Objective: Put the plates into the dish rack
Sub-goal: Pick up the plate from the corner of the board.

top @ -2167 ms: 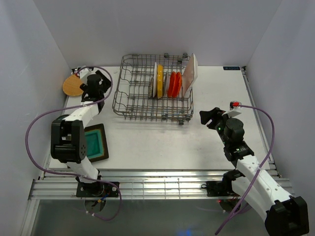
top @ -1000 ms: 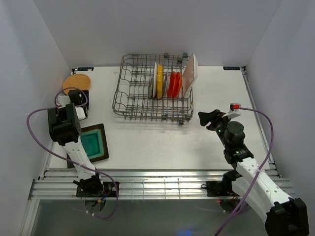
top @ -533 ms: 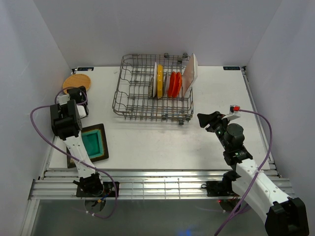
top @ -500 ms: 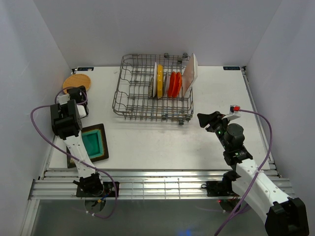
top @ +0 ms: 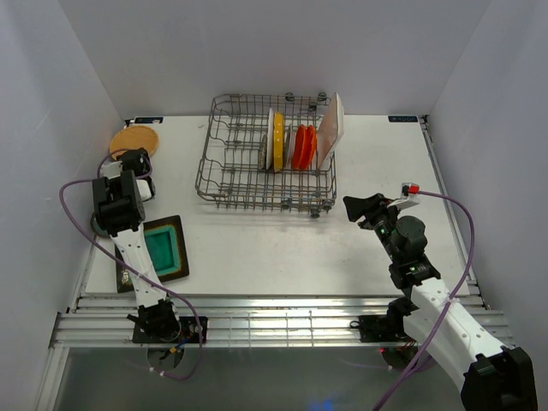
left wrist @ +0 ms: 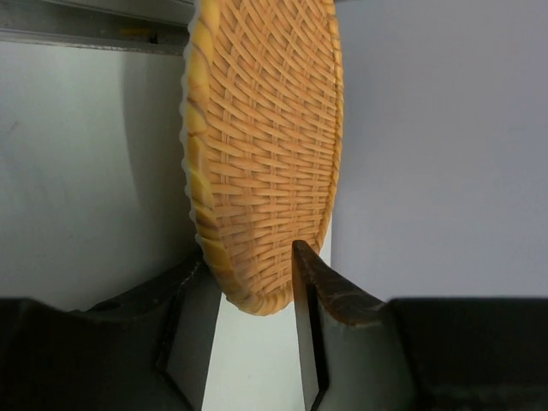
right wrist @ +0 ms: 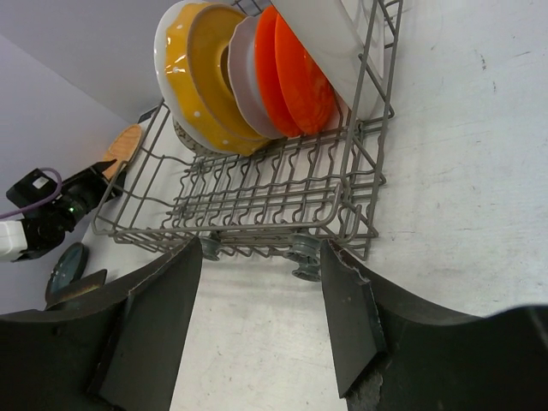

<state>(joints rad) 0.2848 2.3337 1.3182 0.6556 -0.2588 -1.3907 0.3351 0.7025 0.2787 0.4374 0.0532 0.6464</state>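
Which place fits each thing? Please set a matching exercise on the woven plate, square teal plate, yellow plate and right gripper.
Things:
1 woven plate
2 square teal plate
3 yellow plate
4 right gripper

Places:
A upright in the dish rack
B flat at the near left of the table
C between the fingers of the left gripper
D open, facing the rack

Pairs: 1-C; 2-B; 3-A; 4-D

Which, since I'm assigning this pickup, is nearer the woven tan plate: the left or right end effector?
Left. The left end effector straddles the woven tan plate at its rim, a finger on each side. The right end effector hovers across the table, past the dish rack.
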